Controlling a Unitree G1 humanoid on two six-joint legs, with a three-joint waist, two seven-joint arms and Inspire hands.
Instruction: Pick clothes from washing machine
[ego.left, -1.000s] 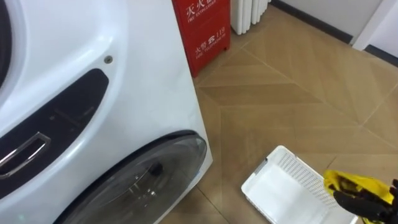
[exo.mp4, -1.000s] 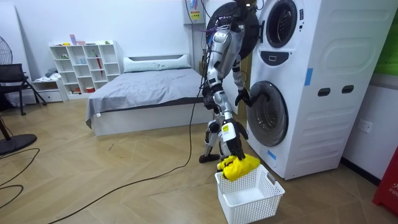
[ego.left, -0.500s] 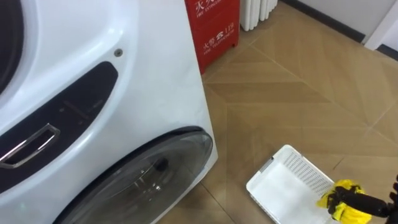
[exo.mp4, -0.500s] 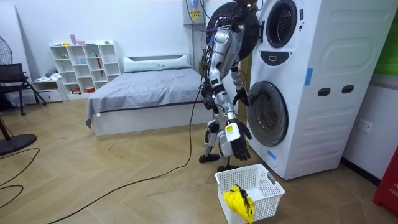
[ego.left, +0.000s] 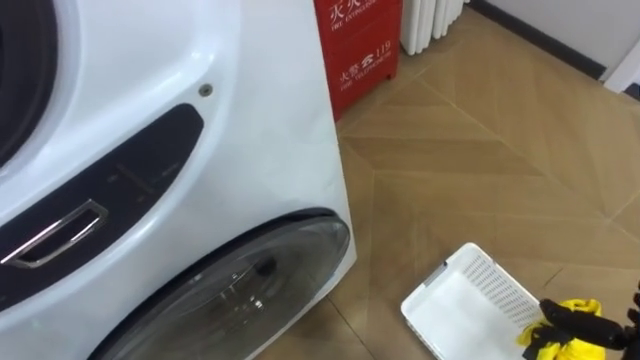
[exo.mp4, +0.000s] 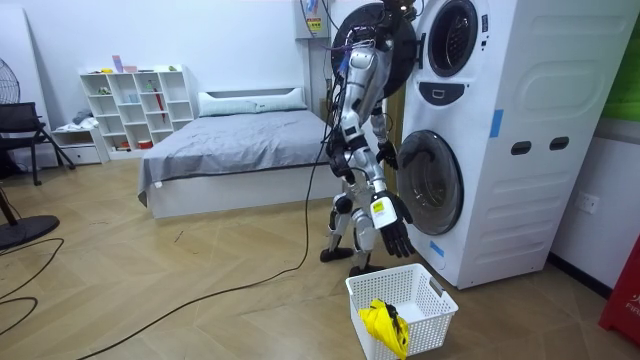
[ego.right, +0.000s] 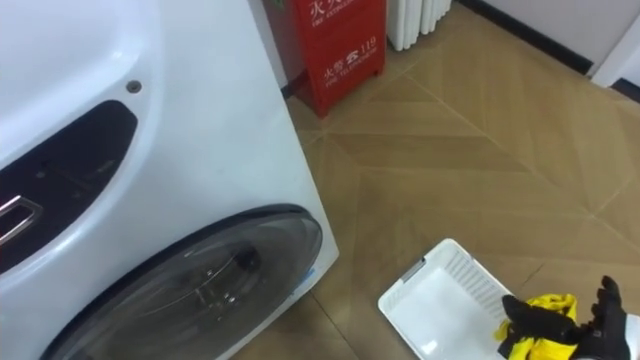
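Yellow clothes (exo.mp4: 381, 326) hang over the near rim of the white basket (exo.mp4: 428, 318) on the wooden floor (exo.mp4: 200, 290), low and right of centre in the room view. The right hand (exo.mp4: 397, 238) hangs above the basket, fingers loose and spread, clear of the cloth (the eye views' lower right corner cuts the basket off). The left hand (exo.mp4: 386, 156) is near the washing machine (exo.mp4: 500, 120) and its round lower door (ego.left: 250, 295); it is open. The red cabinet (ego.left: 365, 40), top centre, bears white lettering.
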